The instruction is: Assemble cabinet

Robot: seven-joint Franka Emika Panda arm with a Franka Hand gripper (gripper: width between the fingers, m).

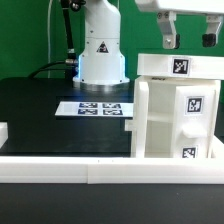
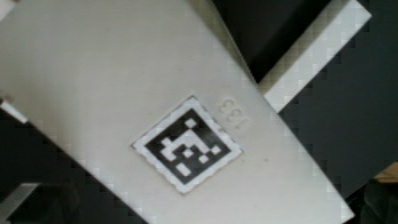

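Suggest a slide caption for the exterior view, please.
Gripper hovers above the white cabinet standing on the black table, marker board behind.

A black flat table top (image 1: 40, 110) fills the middle of the scene. On its far part lies the marker board (image 1: 100, 108), thin and white, carrying several black-and-white square tags. A white low rail (image 1: 60, 165) runs along the near edge. A green wall (image 1: 25, 35) stands behind.
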